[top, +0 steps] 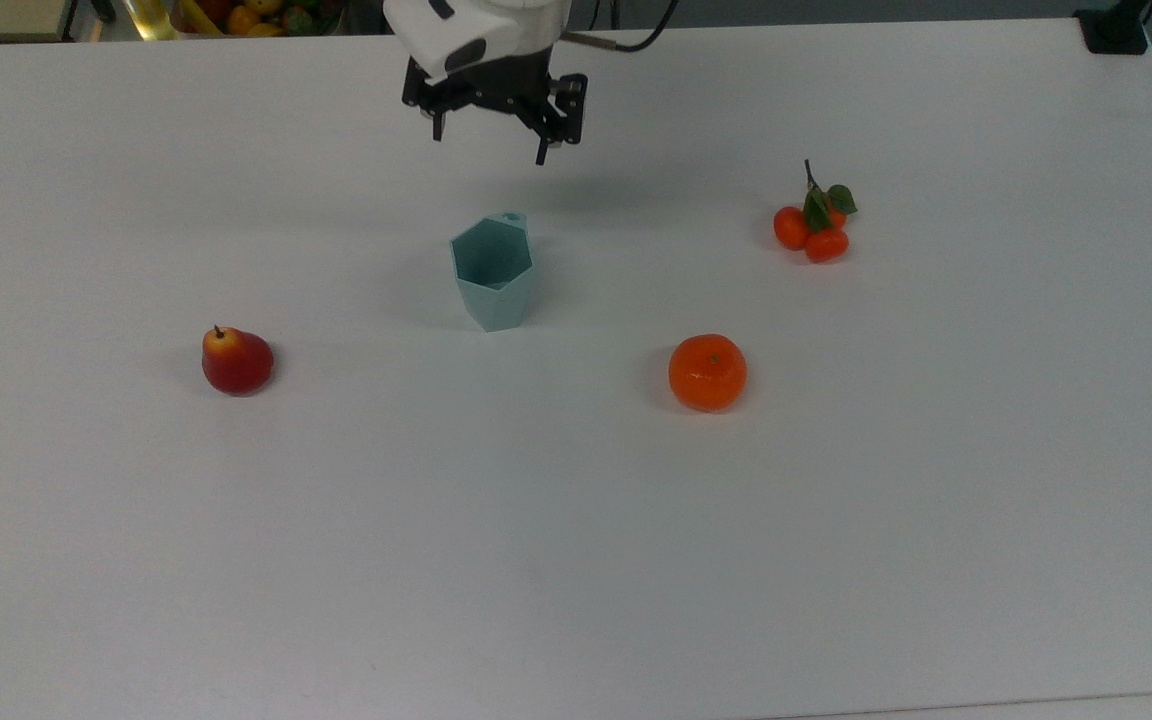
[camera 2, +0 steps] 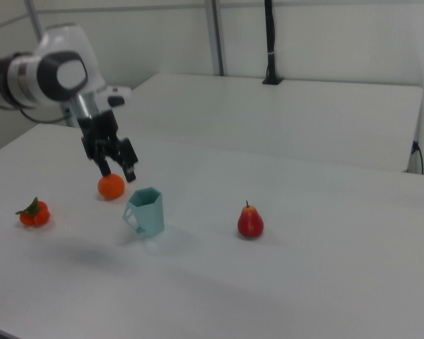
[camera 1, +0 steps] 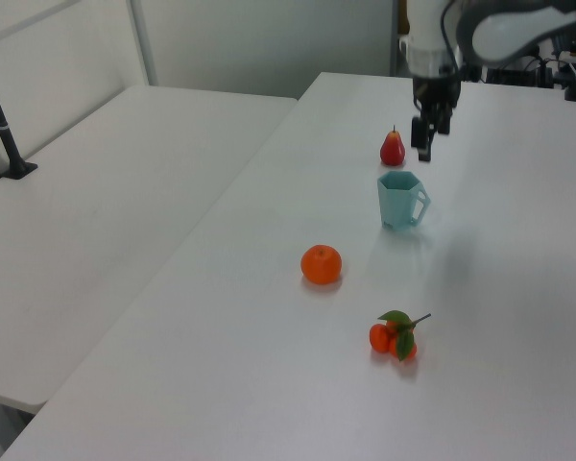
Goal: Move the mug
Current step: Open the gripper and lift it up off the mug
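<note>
Standing free, mug (top: 493, 270); arm cropped above gripper (top: 489, 141).

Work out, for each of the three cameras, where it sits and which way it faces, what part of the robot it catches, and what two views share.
Top view: high, opposite the arm, looking down at the mug; shows the hand.
Left view: low at the table's end, clementines nearest; shows the arm's forearm and wrist.
Right view: low at the opposite end, pear nearest; shows the arm.
Left and right views share mug, orange and pear.

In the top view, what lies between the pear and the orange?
The mug stands between the pear and the orange, slightly farther up in the top view. Otherwise bare table.
</note>
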